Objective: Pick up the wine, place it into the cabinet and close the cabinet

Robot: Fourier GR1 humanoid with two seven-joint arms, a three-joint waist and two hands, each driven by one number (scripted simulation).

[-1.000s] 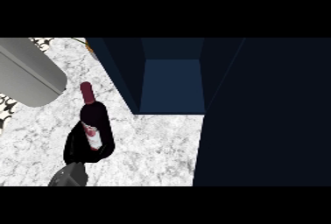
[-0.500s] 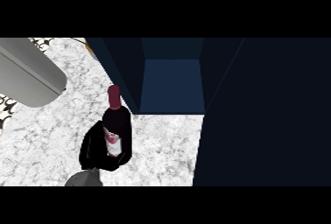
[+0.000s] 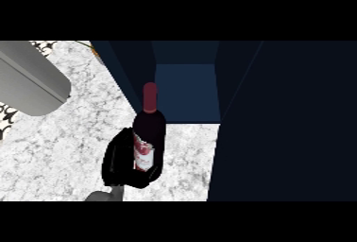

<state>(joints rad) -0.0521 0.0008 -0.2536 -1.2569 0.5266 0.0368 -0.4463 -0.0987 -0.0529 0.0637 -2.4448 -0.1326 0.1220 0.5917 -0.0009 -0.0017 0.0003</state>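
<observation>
Well, the biggest thing is the dark blue cabinet (image 3: 187, 92), which fills the top middle and the whole right side of the view. It is open, and you can see a lighter blue floor inside it. A wide dark panel (image 3: 286, 123) stands at its right and runs down to the lower edge. The white and grey marble tabletop (image 3: 63, 142) lies to the left and in front of the cabinet. At the upper left there is a big grey round shape (image 3: 28, 78), and I cannot tell what it is. The left hand (image 3: 115, 160) is black and comes up from the lower edge on a grey wrist (image 3: 105, 196). Its fingers are curled round the lower part of the wine (image 3: 149, 127), so it has hold of the bottle. The wine is dark, and it sits above the tabletop just in front of the left side of the cabinet's opening. Its top points toward the cabinet. I cannot tell if its bottom touches the tabletop, since the hand hides it. The bottle has a white and red label (image 3: 143, 153) facing up. Its neck ends in a red cap (image 3: 150, 97), which shows against the cabinet's left wall.
</observation>
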